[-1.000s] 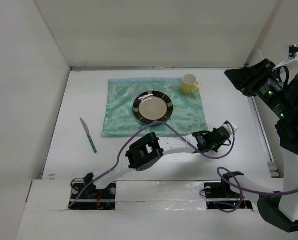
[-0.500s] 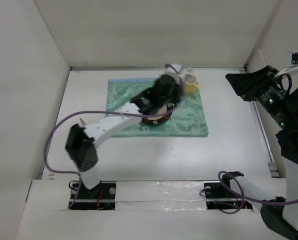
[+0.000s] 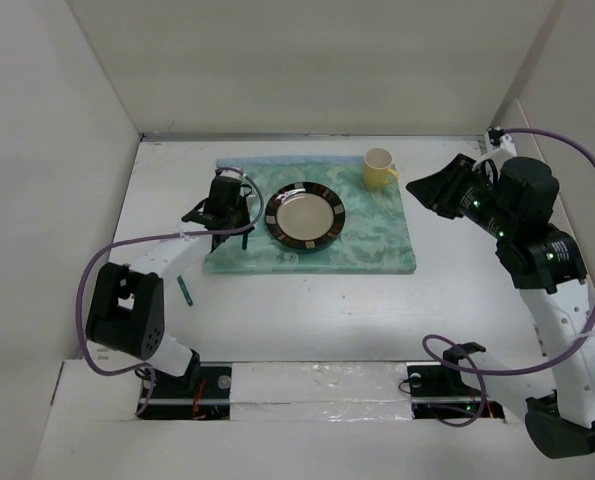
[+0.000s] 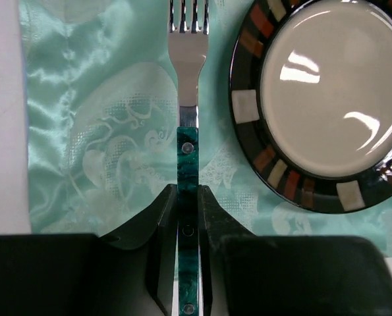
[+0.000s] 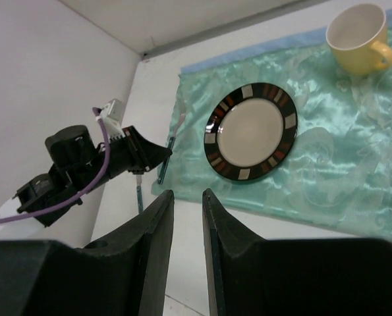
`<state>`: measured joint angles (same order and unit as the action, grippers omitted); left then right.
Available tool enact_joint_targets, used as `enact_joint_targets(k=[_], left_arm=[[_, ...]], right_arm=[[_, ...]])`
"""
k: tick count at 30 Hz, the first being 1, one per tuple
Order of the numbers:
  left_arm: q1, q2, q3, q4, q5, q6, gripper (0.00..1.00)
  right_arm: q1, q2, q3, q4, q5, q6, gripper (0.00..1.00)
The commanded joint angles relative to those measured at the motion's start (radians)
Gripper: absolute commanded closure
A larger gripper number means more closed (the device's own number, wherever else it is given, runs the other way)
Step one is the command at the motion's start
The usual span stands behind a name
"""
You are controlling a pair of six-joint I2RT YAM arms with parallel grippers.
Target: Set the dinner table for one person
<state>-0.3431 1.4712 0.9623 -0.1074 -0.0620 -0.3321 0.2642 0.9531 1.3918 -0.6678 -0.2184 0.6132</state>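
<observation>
The plain white tabletop (image 3: 377,320) runs from the arm bases to white wall panels and carries everything. Nearer than the plate (image 3: 305,213) and to its left, a teal knife handle (image 3: 184,290) lies on bare white, its blade end hidden under the left arm. Just left of the plate, the left gripper (image 4: 187,192) is clamped on the green marbled handle of a fork (image 4: 188,99), tines pointing away over the teal mat (image 3: 377,240). Right of the plate, the right gripper (image 5: 186,195) hangs raised, fingers apart and empty. Beyond the plate to its right, a yellow mug (image 3: 379,168) stands on the mat's far corner.
</observation>
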Motion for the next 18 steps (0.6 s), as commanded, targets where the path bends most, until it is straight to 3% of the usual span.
enact_joint_targets(k=[1, 10, 18], left_arm=[[0.009, 0.033, 0.015, 0.098, 0.041, 0.064, 1.00], [0.030, 0.222, 0.081, 0.100, 0.018, 0.065, 1.00], [0.030, 0.279, 0.110, 0.133, -0.002, 0.053, 1.00]], right_arm=[[0.030, 0.002, -0.005, 0.086, -0.016, -0.020, 0.70], [0.049, 0.009, -0.025, 0.062, 0.016, -0.029, 0.70], [0.049, 0.010, -0.039, 0.047, 0.025, -0.038, 0.69]])
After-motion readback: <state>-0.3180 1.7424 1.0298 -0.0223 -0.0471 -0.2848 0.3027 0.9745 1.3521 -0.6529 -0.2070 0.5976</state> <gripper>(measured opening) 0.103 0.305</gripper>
